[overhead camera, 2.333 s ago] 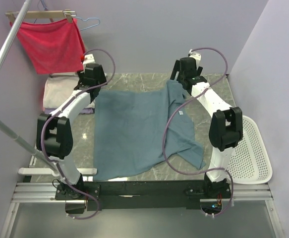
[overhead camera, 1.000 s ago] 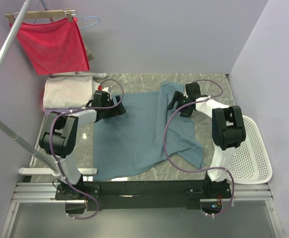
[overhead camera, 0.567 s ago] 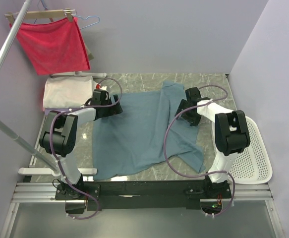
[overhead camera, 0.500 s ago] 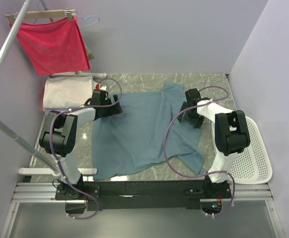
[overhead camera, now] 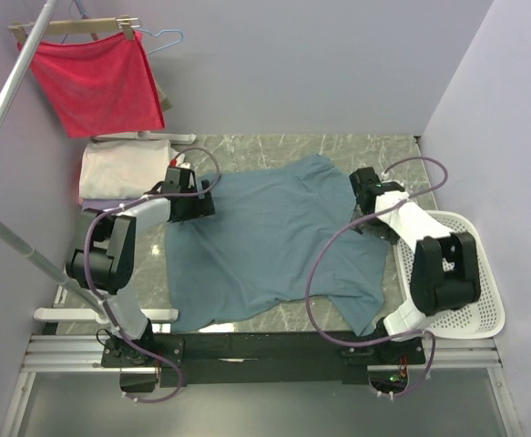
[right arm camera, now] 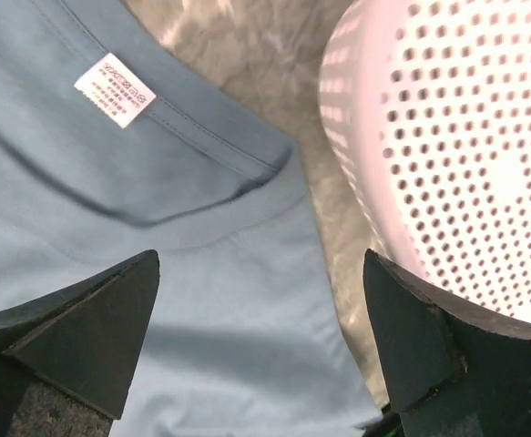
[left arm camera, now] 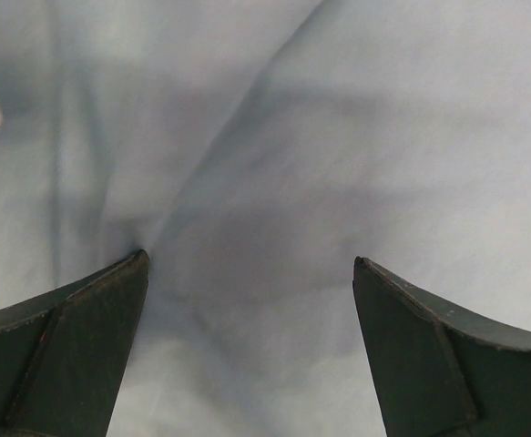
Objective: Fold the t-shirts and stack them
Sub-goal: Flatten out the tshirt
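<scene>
The dusty teal-blue t-shirt (overhead camera: 274,241) lies spread out flat on the marble table (overhead camera: 247,150). My left gripper (overhead camera: 189,197) is open and low over its left edge; the left wrist view shows only teal cloth (left arm camera: 338,137) between the fingers of that gripper (left arm camera: 249,262). My right gripper (overhead camera: 371,195) is open over the shirt's right edge. In the right wrist view that gripper (right arm camera: 262,259) is above the collar, near the white label (right arm camera: 115,89). A cream-white folded tee (overhead camera: 119,167) lies at the far left on a pale lavender one (overhead camera: 90,202).
A white perforated basket (overhead camera: 473,273) stands at the table's right edge, close beside my right gripper, and also shows in the right wrist view (right arm camera: 456,137). A red cloth (overhead camera: 97,77) hangs on a wooden hanger at the back left. A metal pole (overhead camera: 10,91) slants along the left.
Both arms came back from the far edge and lowered. The right arm swung right, and the shirt's folded-over right side now lies spread flat towards the basket.
</scene>
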Robot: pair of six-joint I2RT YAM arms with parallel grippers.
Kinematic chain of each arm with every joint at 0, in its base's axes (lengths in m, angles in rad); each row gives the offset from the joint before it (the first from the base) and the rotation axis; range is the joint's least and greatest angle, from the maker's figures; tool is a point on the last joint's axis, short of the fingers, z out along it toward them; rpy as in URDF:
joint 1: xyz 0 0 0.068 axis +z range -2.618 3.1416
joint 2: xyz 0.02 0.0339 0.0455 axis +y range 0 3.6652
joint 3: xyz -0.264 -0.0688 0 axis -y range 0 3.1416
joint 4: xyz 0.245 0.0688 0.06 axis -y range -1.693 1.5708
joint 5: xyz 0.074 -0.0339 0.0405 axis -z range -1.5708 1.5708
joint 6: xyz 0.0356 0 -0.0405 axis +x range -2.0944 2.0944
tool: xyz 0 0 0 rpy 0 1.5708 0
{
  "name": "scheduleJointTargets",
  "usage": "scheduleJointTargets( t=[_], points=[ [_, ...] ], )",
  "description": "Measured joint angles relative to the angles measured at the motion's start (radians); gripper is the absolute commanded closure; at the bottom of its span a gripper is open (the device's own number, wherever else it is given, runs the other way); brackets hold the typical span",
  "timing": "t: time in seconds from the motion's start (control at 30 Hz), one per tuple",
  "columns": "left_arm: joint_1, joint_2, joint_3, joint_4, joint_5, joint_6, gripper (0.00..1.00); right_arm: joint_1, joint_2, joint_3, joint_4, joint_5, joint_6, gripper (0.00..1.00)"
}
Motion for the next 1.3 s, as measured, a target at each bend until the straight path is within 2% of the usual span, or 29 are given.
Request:
scheduleJointTargets(
  t=[0.13,0.3,0.37,0.43,0.47,0.57,0.63,0.8,0.9,1.1,1.2,1.3],
  points=[
    [0.006,-0.055,-0.033,-0.034,0.0,-0.005,0.01,-0.001,-0.121,0.026,0.019,-0.027,-0.042,0.0],
    [0.008,-0.098,-0.013,-0.032,0.059,-0.007,0.01,-0.009,-0.23,0.033,0.259,-0.194,-0.121,0.0],
    [0.008,-0.083,0.024,-0.032,0.085,-0.01,0.01,-0.015,-0.16,0.111,0.303,-0.271,-0.141,0.0],
    [0.008,-0.059,0.064,-0.019,0.114,-0.019,0.01,-0.025,-0.02,0.262,0.327,-0.336,-0.157,0.0],
    [0.008,-0.048,0.072,-0.003,0.126,-0.025,0.01,-0.031,0.095,0.39,0.329,-0.365,-0.169,0.0],
    [0.008,-0.029,0.072,0.02,0.148,-0.045,0.01,-0.039,0.36,0.637,0.373,-0.43,-0.196,0.0],
    [0.008,-0.016,0.072,0.031,0.15,-0.056,0.01,-0.045,0.478,0.716,0.383,-0.47,-0.211,0.0],
    [0.008,0.024,0.081,0.038,0.146,-0.066,0.01,-0.079,0.753,0.993,0.261,-0.601,-0.233,0.0],
    [0.008,0.047,0.108,0.032,0.139,-0.065,0.01,-0.097,0.836,1.108,0.211,-0.656,-0.253,0.0],
    [0.008,0.06,0.156,0.033,0.133,-0.064,0.0,-0.117,0.84,1.118,0.168,-0.737,-0.278,0.06],
    [0.008,0.061,0.157,0.031,0.134,-0.061,0.01,-0.12,0.853,1.146,0.122,-0.806,-0.296,0.11],
    [0.008,0.066,0.157,0.017,0.141,-0.058,0.01,-0.121,0.86,1.157,0.093,-0.866,-0.325,0.4]
  ],
)
